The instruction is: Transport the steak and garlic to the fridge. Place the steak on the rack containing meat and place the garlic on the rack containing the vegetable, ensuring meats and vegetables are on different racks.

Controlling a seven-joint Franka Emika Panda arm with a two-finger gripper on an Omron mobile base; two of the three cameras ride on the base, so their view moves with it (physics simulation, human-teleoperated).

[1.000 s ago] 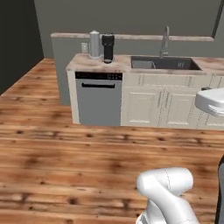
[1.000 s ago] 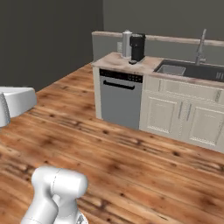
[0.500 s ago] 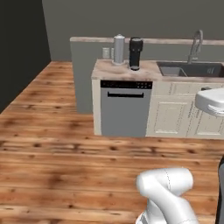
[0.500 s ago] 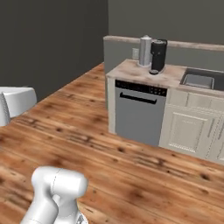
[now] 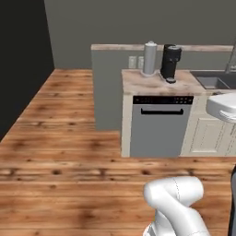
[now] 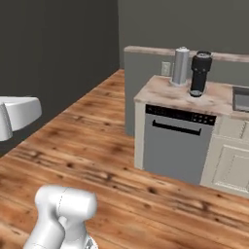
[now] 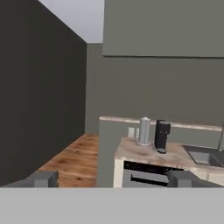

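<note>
The steak, the garlic and the fridge are out of view. In the hand view my gripper (image 7: pixel 113 179) is open, its two dark fingertips (image 7: pixel 43 178) standing wide apart with nothing between them. It looks level across the room at a counter end beside a dark wall. My white arm (image 5: pixel 175 197) rises folded at the bottom of both base views, and its elbow (image 6: pixel 63 210) is close to the cameras.
A steel dishwasher (image 5: pixel 159 124) with a black control strip sits under a stone counter (image 5: pixel 138 82). On the counter stand a silver canister (image 5: pixel 149 58) and a black coffee machine (image 5: pixel 169 63). A sink (image 5: pixel 214 82) and white cabinets (image 5: pixel 207 136) lie to the right. Wooden floor (image 5: pixel 60 138) stretches left to a dark wall.
The whole picture has shifted: the base has swung left, so dishwasher and counter slide right and look larger. The gripper stays open.
</note>
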